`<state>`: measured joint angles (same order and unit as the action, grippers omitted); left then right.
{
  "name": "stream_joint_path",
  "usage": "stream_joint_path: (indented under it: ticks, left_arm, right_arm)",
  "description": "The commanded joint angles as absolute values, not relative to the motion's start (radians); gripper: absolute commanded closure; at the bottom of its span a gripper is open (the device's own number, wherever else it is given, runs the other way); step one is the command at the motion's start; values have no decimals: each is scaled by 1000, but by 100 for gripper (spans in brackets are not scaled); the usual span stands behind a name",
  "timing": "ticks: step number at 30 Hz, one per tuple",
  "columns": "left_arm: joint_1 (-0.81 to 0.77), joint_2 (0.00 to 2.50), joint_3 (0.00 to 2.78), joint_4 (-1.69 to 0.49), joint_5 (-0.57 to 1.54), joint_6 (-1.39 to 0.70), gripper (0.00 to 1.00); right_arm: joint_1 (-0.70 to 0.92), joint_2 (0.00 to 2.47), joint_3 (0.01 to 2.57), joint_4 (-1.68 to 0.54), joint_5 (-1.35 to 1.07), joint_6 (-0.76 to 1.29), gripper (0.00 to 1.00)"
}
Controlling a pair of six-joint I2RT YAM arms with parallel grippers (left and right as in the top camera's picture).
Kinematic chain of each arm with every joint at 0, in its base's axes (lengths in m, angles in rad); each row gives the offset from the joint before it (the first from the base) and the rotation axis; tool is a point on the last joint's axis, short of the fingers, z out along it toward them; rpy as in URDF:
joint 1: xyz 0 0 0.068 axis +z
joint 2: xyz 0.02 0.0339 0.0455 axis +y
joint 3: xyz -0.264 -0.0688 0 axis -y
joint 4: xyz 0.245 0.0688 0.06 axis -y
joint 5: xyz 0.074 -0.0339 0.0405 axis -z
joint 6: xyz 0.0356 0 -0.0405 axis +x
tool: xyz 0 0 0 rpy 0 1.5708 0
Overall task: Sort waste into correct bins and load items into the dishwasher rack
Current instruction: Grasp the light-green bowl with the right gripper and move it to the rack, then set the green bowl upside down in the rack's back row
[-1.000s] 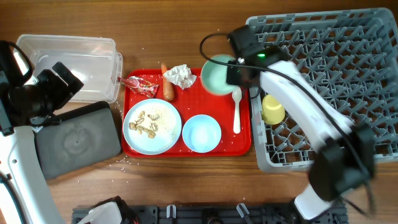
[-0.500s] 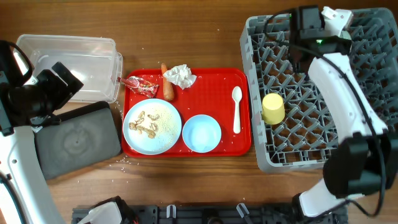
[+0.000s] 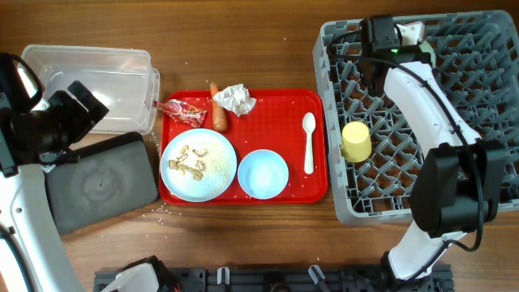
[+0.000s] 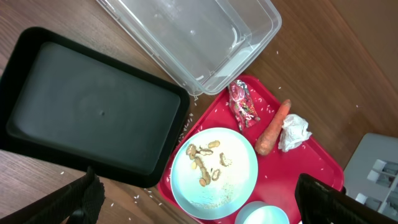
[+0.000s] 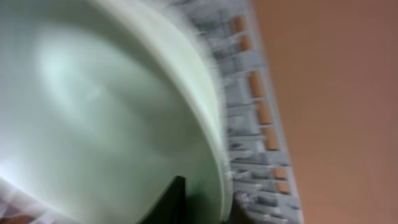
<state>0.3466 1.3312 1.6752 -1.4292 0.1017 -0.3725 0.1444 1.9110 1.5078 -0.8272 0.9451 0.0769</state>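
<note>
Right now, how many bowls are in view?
2. The pale-blue bowl sits on the red tray, beside the plate. The mint-green bowl fills the right wrist view, close against the dishwasher rack; the overhead view does not show it clearly.

On a red tray (image 3: 318,188): pale-blue bowl (image 3: 263,173), pale plate (image 3: 214,151) with beige scraps (image 3: 188,162), orange carrot (image 3: 217,113), white tissue (image 3: 235,99), white spoon (image 3: 308,142), red wrapper (image 3: 183,111). Nearby are a black tray (image 3: 101,182) and a clear tub (image 3: 89,77). The grey grid-patterned rack (image 3: 470,65) has a yellow cup (image 3: 355,140) and a mint bowl (image 5: 93,112).
</note>
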Motion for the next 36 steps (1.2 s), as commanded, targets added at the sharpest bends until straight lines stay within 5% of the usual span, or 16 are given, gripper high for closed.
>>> stream_joint_path:
  ticks: [1,6,16,20,21,23,26,36]
  left_arm:
    - [352,1332,1688,-1426,96,-378,0]
    - [352,1332,1688,-1426,96,-378,0]
    - [352,1332,1688,-1427,96,-378,0]
    - [352,1332,1688,-1427,96,-378,0]
    - [352,1332,1688,-1427,96,-378,0]
    - [352,1332,1688,-1427,96,-378,0]
    - [352,1332,1688,-1427,95,-378,0]
    - [352,1332,1688,-1427,96,-378,0]
  right_arm:
    - [177,1863,1515,-900,701,139,66]
    - [169,1732,1522,-878,671,150,96]
    - [110,1727,1521,-841,661,159,96]
    - [26,1727,1521,-833,353,161,96]
    - [-20,1727,1521,-824,178,161,86]
    - [-84,1729,1521,-808,14,191,48]
    - [-154,1729,1521,-748,-112,288,27]
    - [-222,1869,1516,-659,-226,634,46]
